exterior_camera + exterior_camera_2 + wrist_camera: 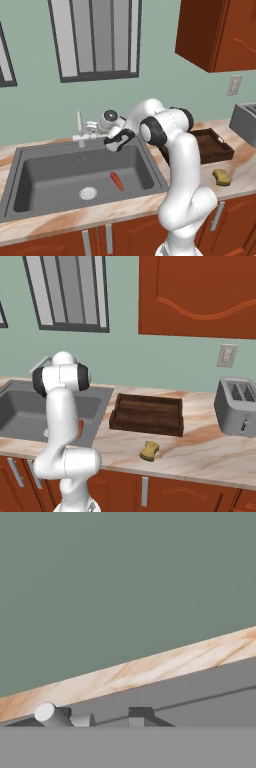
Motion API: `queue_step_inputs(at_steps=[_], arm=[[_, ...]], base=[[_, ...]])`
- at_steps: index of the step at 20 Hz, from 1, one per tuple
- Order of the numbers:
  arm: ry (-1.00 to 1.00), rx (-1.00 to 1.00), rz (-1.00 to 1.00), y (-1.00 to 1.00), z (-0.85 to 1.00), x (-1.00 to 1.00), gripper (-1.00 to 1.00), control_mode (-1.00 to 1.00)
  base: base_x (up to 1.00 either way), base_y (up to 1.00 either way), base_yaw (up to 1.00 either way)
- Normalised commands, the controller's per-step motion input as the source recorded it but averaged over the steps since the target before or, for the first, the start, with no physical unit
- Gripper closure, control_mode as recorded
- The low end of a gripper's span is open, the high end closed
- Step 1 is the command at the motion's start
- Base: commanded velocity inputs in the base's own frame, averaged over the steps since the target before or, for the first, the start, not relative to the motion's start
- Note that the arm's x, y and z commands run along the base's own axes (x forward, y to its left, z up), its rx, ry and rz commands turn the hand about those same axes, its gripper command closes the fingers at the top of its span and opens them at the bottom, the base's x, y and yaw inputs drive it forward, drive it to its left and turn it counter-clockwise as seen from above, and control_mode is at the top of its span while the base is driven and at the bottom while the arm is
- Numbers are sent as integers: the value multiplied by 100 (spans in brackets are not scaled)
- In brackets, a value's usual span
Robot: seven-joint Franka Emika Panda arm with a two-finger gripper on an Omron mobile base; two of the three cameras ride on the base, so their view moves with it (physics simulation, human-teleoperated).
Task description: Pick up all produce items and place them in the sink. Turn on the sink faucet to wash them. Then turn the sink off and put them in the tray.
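Note:
One produce item, a slim red-orange carrot (117,181), lies on the floor of the sink (45,175), right of the round drain. In the right base view the carrot (80,428) peeks out beside my arm. My gripper (93,125) is up at the back rim, right against the small side handle of the sink faucet (79,128). In the hand view a pale cylinder of the faucet (50,714) sits low between my dark fingertips (142,714), which stand apart. No water shows. The dark brown tray (212,145) (146,415) is empty on the counter, right of the sink (20,411).
A yellow sponge (221,177) (149,451) lies on the counter in front of the tray. A grey toaster (237,406) (245,117) stands at the far right. Wall cabinets hang above the counter, and a window is behind the faucet.

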Motion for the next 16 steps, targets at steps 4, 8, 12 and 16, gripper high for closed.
queue_step_inputs(at_steps=[4, 8, 12, 16], arm=[[0, 3, -1, -28, -27, -5, 100, -100], [0, 3, 0, -25, -26, -4, 100, -100], [0, 2, 0, -11, -17, 0, 100, -100], [0, 0, 0, 0, -9, 0, 100, -100]], base=[[0, 0, 0], [0, 0, 0], [0, 0, 0], [0, 0, 0]])
